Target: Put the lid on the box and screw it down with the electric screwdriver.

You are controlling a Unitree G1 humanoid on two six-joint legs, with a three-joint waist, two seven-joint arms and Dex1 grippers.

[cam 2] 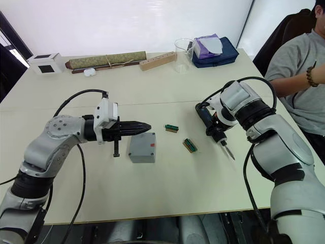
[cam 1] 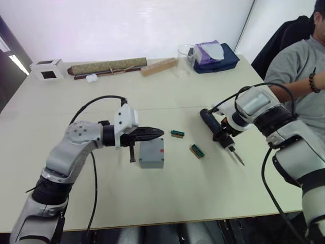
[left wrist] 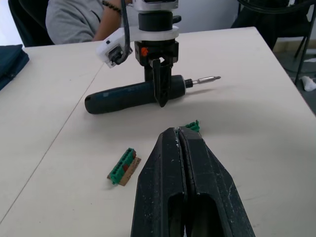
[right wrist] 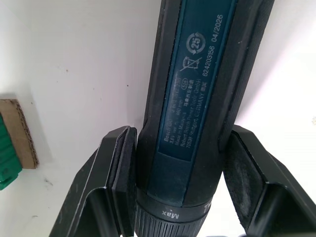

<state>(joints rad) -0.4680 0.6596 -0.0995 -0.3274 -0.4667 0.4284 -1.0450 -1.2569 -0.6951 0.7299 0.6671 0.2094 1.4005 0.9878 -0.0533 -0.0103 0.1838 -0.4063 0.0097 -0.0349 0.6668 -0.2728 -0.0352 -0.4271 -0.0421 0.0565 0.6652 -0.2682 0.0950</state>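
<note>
On the pale worktop (cam 1: 167, 203), nearest the robot, the grey box (cam 1: 152, 153) sits with its lid (cam 1: 152, 147) already on top, a small red mark showing on the cover. The left gripper (cam 1: 152, 132) hovers just over the box's far edge, its two black fingers (left wrist: 185, 182) pressed together with nothing between them.

To the right of the box lie two small green connector blocks (cam 1: 197, 151), one near the box and one closer to the right arm, both apart from it.

Further right, the electric screwdriver (cam 1: 219, 128) lies on the worktop with its metal bit pointing toward the robot. The right gripper (left wrist: 160, 89) comes down on it from above, and its fingers (right wrist: 118, 173) clasp the dark barrel on both sides near the bit end.

Along the far edge stand a white cube (cam 1: 47, 69), a rolled olive bundle (cam 1: 107, 66), a wooden block (cam 1: 159, 66), a clear cup (cam 1: 185, 58) and a navy pouch (cam 1: 217, 57). A seated person (cam 1: 299, 66) is at the far right.
</note>
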